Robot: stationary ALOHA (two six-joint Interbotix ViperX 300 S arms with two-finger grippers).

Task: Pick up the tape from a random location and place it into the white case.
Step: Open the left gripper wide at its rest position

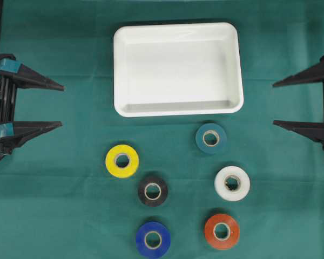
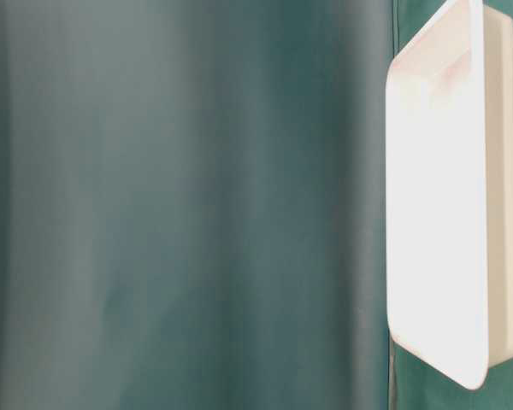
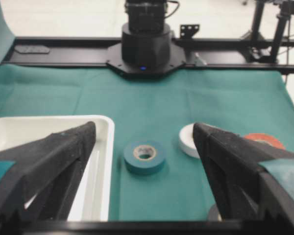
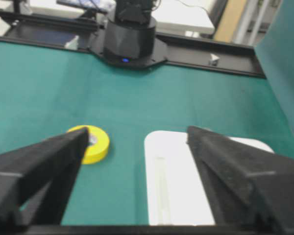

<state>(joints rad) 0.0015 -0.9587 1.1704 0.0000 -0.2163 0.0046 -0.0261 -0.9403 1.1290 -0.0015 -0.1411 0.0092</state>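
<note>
Green cloth point(image 1: 65, 216) covers the table. On it sits the white case point(image 1: 177, 107), with nothing inside. Left claw point(image 1: 62, 105) and right claw point(image 1: 274, 103) wait wide open at the sides, holding nothing. Six tape rolls lie below the case: teal point(image 1: 211, 138), yellow point(image 1: 122, 161), white point(image 1: 232, 183), black point(image 1: 153, 190), blue point(image 1: 153, 240), orange point(image 1: 222, 231).

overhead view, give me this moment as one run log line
stage: start | left pincer: open, holding nothing | right pincer: open, holding nothing | white case: no tape inside | tape rolls: six on green cloth, none touched
</note>
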